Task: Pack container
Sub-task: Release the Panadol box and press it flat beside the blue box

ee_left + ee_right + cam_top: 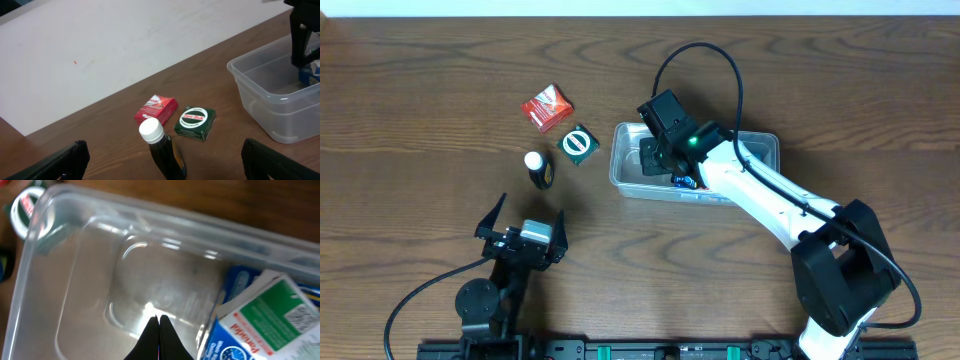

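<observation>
One blue packet (260, 325) is lying in the container (625, 180), right of centre; the right gripper (159, 322) is hanging inside, pressed together, empty. The left gripper (530, 208) is standing spread; the next move is probably fetching the bottle (538, 168) at left.

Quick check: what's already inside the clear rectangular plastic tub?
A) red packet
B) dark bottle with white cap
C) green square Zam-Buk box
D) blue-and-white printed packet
D: the blue-and-white printed packet lies against one wall of the clear plastic tub, while the red packet, green square box and white-capped dark bottle sit outside it on the wooden table.
</observation>
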Robot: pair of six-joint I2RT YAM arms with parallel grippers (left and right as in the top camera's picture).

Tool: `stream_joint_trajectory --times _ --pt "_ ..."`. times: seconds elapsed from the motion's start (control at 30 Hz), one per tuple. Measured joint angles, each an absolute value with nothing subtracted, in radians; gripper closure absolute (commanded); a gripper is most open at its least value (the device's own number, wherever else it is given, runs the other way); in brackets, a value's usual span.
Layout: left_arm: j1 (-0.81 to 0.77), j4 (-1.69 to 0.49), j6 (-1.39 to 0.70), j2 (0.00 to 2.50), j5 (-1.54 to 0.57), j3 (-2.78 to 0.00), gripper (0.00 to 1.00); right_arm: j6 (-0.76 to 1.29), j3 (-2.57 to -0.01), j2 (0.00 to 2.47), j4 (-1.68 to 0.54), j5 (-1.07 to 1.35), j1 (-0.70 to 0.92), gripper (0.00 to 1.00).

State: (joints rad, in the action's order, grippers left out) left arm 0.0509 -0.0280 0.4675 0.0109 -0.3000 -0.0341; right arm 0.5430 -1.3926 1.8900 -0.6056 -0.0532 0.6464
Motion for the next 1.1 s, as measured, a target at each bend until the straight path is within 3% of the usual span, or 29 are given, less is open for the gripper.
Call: stream_joint_trajectory --times 0.47,1.1 --pt "0.051 -0.028 0.467 0.011 -0.3 -0.034 0.02 0.589 -1.393 1.891 -0.585 -0.24 0.656 0.99" --pt "0.051 -0.028 0.467 0.011 -0.3 -0.034 0.02 0.591 -1.393 1.959 -0.574 -0.263 0.656 0.99"
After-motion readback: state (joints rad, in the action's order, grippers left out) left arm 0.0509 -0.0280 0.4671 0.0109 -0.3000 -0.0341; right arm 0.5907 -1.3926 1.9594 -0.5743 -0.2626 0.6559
